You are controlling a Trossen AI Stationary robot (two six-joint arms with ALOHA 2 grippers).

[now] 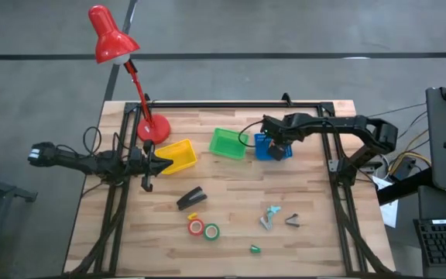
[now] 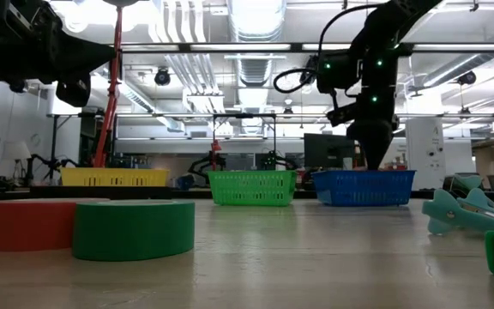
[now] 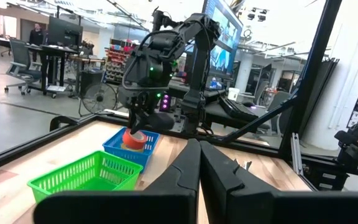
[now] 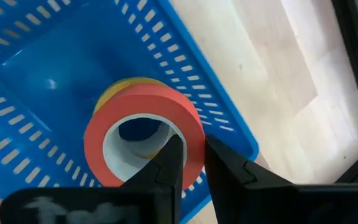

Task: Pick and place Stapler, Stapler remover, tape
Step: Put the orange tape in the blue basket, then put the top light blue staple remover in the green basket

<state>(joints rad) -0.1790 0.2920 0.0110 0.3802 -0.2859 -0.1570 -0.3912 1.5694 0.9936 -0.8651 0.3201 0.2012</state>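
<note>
Right wrist view first: the right gripper pinches the wall of an orange tape roll, one finger inside the white core and one outside, jaws narrow around that wall; the roll hangs just over the blue basket, and a yellow roll lies beneath it on the basket floor; I judge the step in hand is the drop of this tape into the basket, so the next move calls for the jaws to part and then a straight lift clear of the rim; the basket's near wall runs close beside the outer finger, so a sideways exit risks a snag; beyond that rim bare table gives free room; farther from the tool, in the high view, the green basket sits just beside the blue one and the yellow basket beyond it; the stapler, and a red roll and a green roll side by side, wait on open wood; the left gripper rests shut and empty near the yellow basket.
</note>
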